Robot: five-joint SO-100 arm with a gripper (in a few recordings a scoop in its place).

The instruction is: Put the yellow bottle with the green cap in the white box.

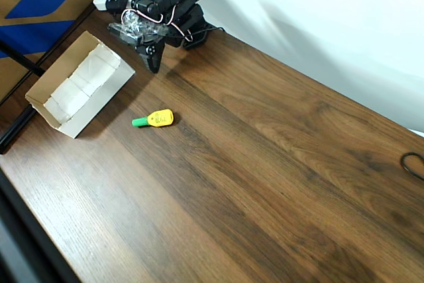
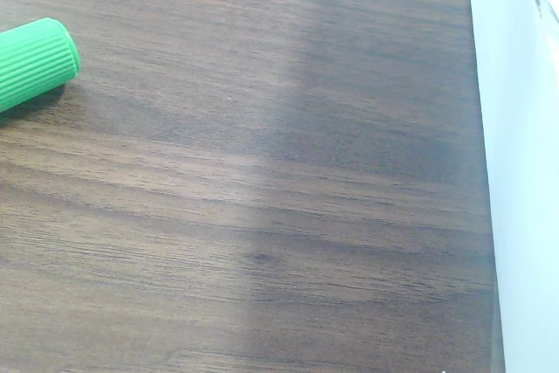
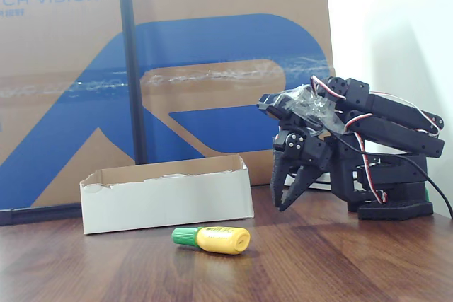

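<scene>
From the overhead view I see the arm [image 1: 169,11] folded at the table's [image 1: 265,183] far edge, near its far-left corner, with the gripper [image 1: 154,56] pointing down toward the wood. In the fixed view the gripper [image 3: 288,192] hangs just above the surface, and its two fingers [image 3: 277,178] are closed with nothing between them. A crumpled piece of clear plastic [image 3: 306,104] sits on top of the wrist.

The bottle [image 1: 154,119] lies on its side on bare table, well in from every edge, between the gripper and the near edge. In the overhead view its green cap [image 1: 140,122] points left, toward the box. In the fixed view the bottle [image 3: 212,239] lies just in front of the box, close to the box's right end, and does not touch it. In the wrist view the ribbed green cap [image 2: 33,60] shows at the left edge, lying flat on the wood.

The box [image 1: 78,122] stands open-topped along the table's left edge in the overhead view, with white lining inside and brown torn rims. In the fixed view the box [image 3: 166,199] sits left of the gripper, apart from it.

Behind the table a large brown-and-blue carton [image 3: 163,68] stands upright, with a black pole [image 3: 131,68] in front of it. A white wall [image 1: 318,18] borders the far edge. A black cable loop [image 1: 414,164] lies at the table's right edge.
</scene>
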